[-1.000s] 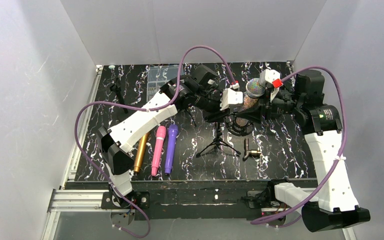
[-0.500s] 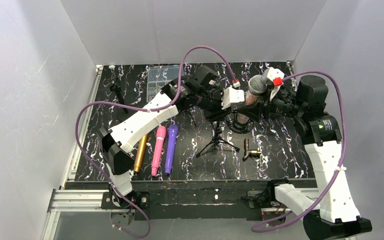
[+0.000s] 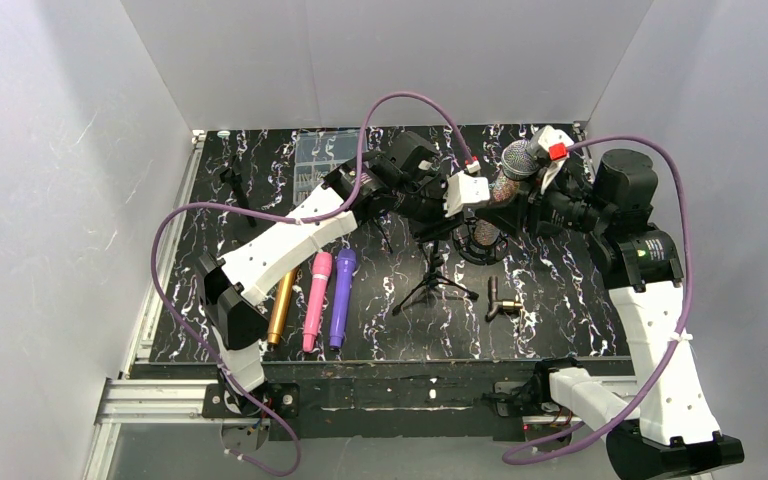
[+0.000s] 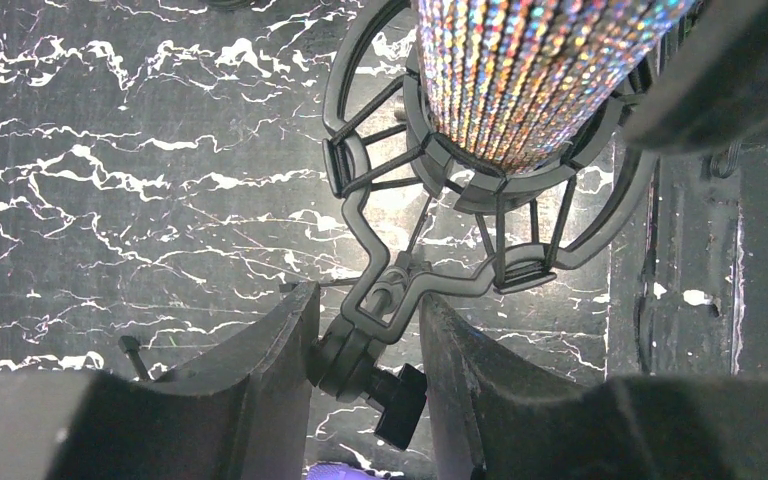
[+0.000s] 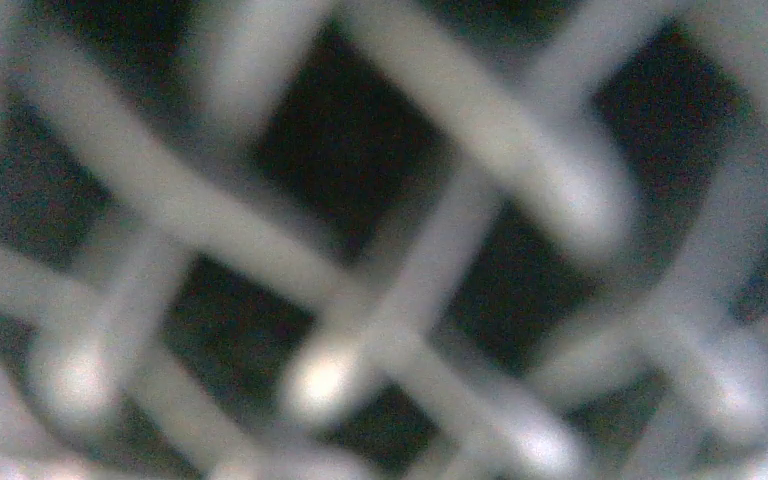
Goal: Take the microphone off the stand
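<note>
Since a second ago microphone (image 3: 516, 162) risen further from the shock mount (image 3: 480, 243), my right claw (image 3: 538, 160) holding it, left claw (image 4: 365, 345) pinching the stand (image 3: 434, 283) joint

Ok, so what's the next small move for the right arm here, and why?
Probably draw the microphone straight up along its axis with the right fingers: its glittery body sits inside the shock mount ring, while the left fingers clamp the stand joint below, steadying it.
</note>
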Robot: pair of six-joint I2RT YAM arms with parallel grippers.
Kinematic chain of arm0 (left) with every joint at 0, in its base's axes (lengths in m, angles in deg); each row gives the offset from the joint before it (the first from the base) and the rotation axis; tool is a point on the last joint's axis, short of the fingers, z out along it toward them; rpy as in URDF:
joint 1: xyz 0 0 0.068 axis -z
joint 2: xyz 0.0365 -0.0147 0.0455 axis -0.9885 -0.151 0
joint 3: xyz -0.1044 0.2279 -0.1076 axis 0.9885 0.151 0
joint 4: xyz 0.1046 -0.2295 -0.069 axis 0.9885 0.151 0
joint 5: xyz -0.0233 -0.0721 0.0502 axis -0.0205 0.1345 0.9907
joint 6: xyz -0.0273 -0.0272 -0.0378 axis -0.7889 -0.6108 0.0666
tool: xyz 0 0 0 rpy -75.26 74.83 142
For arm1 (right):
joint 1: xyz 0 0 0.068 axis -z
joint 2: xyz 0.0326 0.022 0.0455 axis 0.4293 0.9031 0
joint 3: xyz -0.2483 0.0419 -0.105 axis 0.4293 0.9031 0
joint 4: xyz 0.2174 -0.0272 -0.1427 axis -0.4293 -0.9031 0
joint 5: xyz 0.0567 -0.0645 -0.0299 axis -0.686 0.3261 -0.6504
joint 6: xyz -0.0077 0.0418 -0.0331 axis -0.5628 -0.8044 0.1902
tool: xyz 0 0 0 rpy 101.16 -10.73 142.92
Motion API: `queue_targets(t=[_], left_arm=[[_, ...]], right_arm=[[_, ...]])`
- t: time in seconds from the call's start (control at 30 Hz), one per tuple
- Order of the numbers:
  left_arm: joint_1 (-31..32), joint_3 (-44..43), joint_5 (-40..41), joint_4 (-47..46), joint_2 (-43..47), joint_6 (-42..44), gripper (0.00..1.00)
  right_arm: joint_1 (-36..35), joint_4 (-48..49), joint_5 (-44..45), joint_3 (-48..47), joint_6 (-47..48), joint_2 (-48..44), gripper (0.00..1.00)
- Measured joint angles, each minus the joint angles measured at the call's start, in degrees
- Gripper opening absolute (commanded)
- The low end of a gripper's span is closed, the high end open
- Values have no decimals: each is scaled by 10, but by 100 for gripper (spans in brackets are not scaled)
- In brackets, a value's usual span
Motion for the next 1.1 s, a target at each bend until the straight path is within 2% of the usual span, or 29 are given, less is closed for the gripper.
queue_targets(t=[0.3, 0.73, 0.97, 1.1], left_arm=[[0, 13, -16, -3, 8, 29, 0], [-7, 23, -28, 2, 16, 65, 0], [-7, 28, -30, 0, 20, 72, 0], [-7, 29, -26, -3, 21, 66, 0]], right_arm=[[0, -22, -41, -2, 58, 3, 1], [0, -120, -118, -80, 159, 80, 1], [0, -127, -130, -80, 177, 80, 1], [0, -112, -109, -74, 153, 70, 1]])
